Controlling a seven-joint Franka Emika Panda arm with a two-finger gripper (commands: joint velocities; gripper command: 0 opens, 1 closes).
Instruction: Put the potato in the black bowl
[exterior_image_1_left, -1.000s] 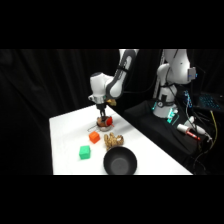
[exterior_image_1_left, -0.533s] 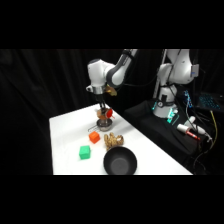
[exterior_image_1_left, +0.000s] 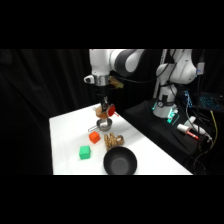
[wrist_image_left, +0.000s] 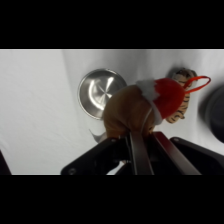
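Potato (wrist_image_left: 129, 114), a smooth tan-brown lump with a red-and-white cap, sits clamped in the raised gripper (wrist_image_left: 136, 137).

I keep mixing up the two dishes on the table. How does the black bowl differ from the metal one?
The black bowl is matte and dark; the metal bowl is shiny silver. The black bowl is wider and sits at the table's near edge; the metal bowl sits farther back, under the gripper. Both are round, and neither shows anything inside.

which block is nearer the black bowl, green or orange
The green block; it sits at the bowl's left, while the orange block lies farther back.
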